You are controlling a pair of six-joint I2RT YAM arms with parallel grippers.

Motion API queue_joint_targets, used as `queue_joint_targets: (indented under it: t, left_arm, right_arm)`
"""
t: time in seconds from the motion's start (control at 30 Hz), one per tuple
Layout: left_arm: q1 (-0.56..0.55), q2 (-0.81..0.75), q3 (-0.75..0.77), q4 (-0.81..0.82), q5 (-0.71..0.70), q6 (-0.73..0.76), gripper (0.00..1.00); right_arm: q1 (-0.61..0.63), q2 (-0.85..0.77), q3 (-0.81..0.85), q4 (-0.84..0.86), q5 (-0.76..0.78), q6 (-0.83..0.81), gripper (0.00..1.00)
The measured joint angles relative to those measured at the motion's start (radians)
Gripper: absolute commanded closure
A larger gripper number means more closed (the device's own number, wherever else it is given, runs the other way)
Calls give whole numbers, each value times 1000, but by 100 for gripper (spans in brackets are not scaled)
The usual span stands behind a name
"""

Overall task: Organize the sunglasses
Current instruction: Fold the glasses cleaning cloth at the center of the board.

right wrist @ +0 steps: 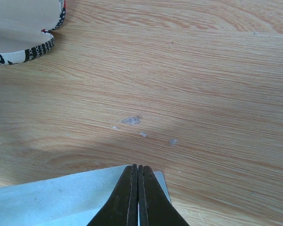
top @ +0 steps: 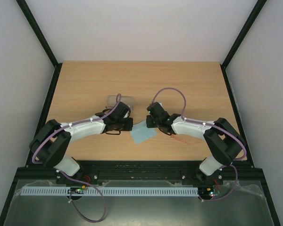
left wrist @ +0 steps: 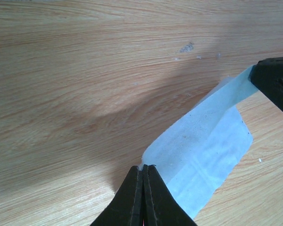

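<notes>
A light blue cloth [top: 143,133] hangs stretched between both grippers just above the table's middle. My left gripper [top: 131,126] is shut on its left corner [left wrist: 144,166], and the cloth [left wrist: 203,141] runs from there up to the right gripper's fingers [left wrist: 273,80]. My right gripper [top: 149,122] is shut on the opposite corner [right wrist: 138,165] of the cloth [right wrist: 47,202]. The sunglasses [top: 179,139] show only as a thin red-orange sliver under the right forearm. The letter-patterned case [top: 118,100] lies open behind the left wrist, its rim [right wrist: 37,49] at the top left of the right wrist view.
Wooden table [top: 85,89] with black frame posts along both sides and white walls behind. A few small pale specks [right wrist: 132,120] mark the wood ahead of the right gripper.
</notes>
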Motion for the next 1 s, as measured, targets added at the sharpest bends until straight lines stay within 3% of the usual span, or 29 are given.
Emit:
queue_joint_targets:
  t: [1.0]
  left_arm:
    - [-67, 1, -27, 1, 51, -1, 98]
  right_arm:
    - [-3, -78, -96, 12, -27, 16, 99]
